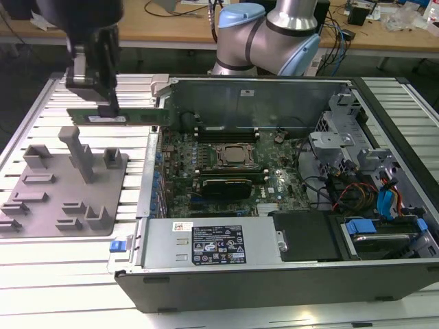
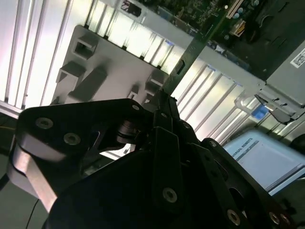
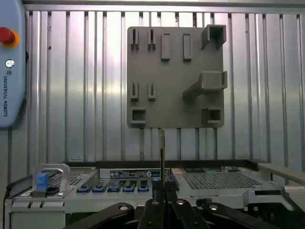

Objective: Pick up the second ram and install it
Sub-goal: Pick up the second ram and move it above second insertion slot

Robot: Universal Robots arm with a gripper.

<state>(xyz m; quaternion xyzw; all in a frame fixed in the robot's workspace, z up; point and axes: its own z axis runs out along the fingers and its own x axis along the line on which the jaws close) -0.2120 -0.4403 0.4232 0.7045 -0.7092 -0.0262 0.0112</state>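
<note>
Black gripper (image 1: 108, 108), clamped on the long thin green circuit-board ram (image 1: 144, 118), holds it in the air above the grey plastic fixture plate (image 1: 41, 199): pickup looks done, installation remains.

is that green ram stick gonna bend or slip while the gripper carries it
Probably stiff: the ram juts level from both sides of the gripper without sagging. Likely light, being thin edge-on in the first wrist view. It might pivot if bumped, gripped at one narrow spot.

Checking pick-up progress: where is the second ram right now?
In the exterior view, the second ram is held level in the gripper, in the air by the grey fixture plate at that view's left, beside the open computer case.
</note>
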